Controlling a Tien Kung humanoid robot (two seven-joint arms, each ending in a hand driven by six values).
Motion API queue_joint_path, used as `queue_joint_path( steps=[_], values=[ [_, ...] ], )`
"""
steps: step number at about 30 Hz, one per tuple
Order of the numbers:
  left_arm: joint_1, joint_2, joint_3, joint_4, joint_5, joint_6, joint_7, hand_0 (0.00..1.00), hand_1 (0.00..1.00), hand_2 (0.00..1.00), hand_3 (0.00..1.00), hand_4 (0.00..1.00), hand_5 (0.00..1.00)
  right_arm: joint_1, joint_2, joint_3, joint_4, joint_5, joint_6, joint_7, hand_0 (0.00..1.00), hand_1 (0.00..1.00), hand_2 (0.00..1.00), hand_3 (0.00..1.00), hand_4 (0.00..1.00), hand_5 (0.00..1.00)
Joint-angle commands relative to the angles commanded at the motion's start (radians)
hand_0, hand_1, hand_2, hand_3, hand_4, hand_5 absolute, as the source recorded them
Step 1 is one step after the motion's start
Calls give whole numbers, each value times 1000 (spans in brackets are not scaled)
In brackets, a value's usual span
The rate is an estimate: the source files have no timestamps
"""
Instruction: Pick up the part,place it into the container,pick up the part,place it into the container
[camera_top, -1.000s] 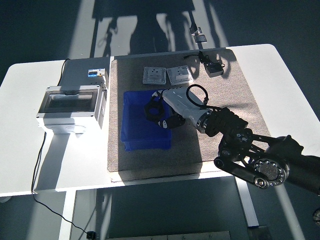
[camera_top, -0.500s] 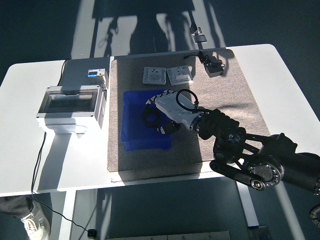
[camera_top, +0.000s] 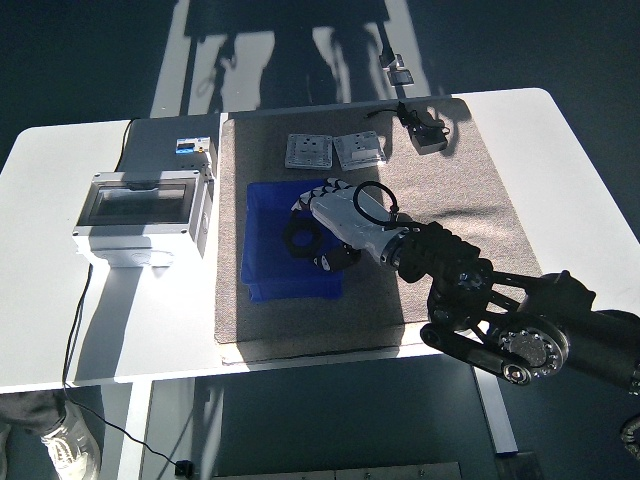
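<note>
our white-shelled right hand hovers over the shallow blue plastic bin, fingers curled round a dark ring-shaped part at nine o'clock; we should release low, centred.

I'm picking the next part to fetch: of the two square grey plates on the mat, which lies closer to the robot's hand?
The right-hand plate, the one nearer the black adapter. It lies almost straight beyond the right hand over the blue container; the left plate sits further left.

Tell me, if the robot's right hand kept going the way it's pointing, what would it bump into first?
Probably the blue container. The right hand points leftward and down over it, so its inside or left wall comes first, though depth is hard to judge here.
</note>
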Motion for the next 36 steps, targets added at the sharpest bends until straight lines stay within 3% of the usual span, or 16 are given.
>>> queue_joint_path(
  steps=[6,7,12,13,14,19,21,24,25,30,31,36],
  values=[
    [0,1,1,0,2,-2,2,696,626,614,663,647,645,-5,-1,10,-4,-3,-6,-9,998,937,909,872,652,223],
    [0,2,1,0,3,-3,2,696,626,616,663,648,645,-5,-2,11,-4,-3,-6,-10,998,994,961,966,822,403],
    [-1,3,0,0,9,-6,4,696,626,616,663,648,645,-8,-3,16,-4,-5,3,-16,998,994,961,966,822,403],
    [-1,3,-1,0,9,-6,5,697,626,617,663,647,640,-8,-4,17,-3,-5,2,-16,998,998,997,998,882,443],
    [-2,3,-1,0,9,-6,5,697,626,617,663,647,640,-9,-4,19,-3,-4,-1,-15,998,998,997,998,882,443],
    [0,1,3,0,5,-6,4,697,627,617,663,647,640,-35,-16,73,9,10,-83,0,998,998,991,998,890,460],
    [1,-1,5,0,3,-6,3,697,627,617,663,647,640,-63,-34,116,30,7,-118,-19,998,998,991,998,890,460],
    [2,-3,5,0,6,-7,3,697,627,617,663,647,640,-114,-69,181,75,-17,-131,-68,998,998,991,998,890,460],
    [4,-4,7,0,3,-8,2,697,627,620,663,648,642,-136,-87,208,96,-32,-120,-90,998,862,922,992,876,452],
    [10,-6,15,0,-11,-8,0,697,627,620,663,648,642,-234,-144,332,175,-85,-23,-197,998,862,922,992,876,452],
    [10,-6,14,0,-9,-9,1,698,628,619,664,649,640,-247,-150,353,181,-88,0,-218,985,756,889,974,862,430],
    [8,-4,11,0,-1,-12,1,698,628,619,664,649,640,-270,-157,388,190,-84,101,-284,985,756,889,974,862,430]
  ],
)
